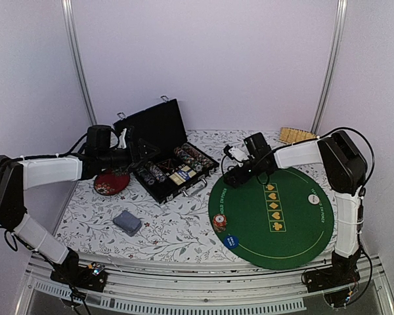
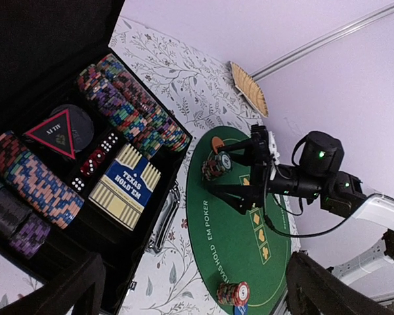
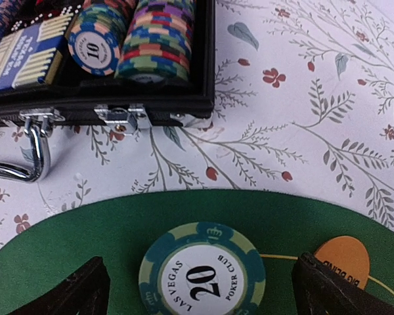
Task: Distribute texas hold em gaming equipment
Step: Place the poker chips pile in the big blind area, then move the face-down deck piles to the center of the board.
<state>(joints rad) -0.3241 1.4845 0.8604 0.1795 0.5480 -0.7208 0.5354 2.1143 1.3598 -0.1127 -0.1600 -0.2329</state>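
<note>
We see the right pincer (image 3: 207,292) spread wide and gripping nothing, its fingers straddling a chip stack (image 3: 202,275) that stands free at the far-left edge of the green mat (image 1: 295,223), just beside the orange button disc (image 3: 342,259); we judge this to be one player's place. A second chip stack (image 1: 219,223) and a blue button disc (image 1: 230,241) mark the mat's near-left edge. The left pincer (image 2: 200,292), equally wide and empty, hovers over the black case (image 1: 154,125), whose handle lies near the mat, so straight up is the roomiest exit.

Green mat (image 1: 295,223), yellow suit marks; white cloth (image 1: 171,230), floral print; teal-cream 20 chip (image 3: 202,275); orange disc (image 3: 342,259); dish (image 1: 111,182) seemingly dark red.
</note>
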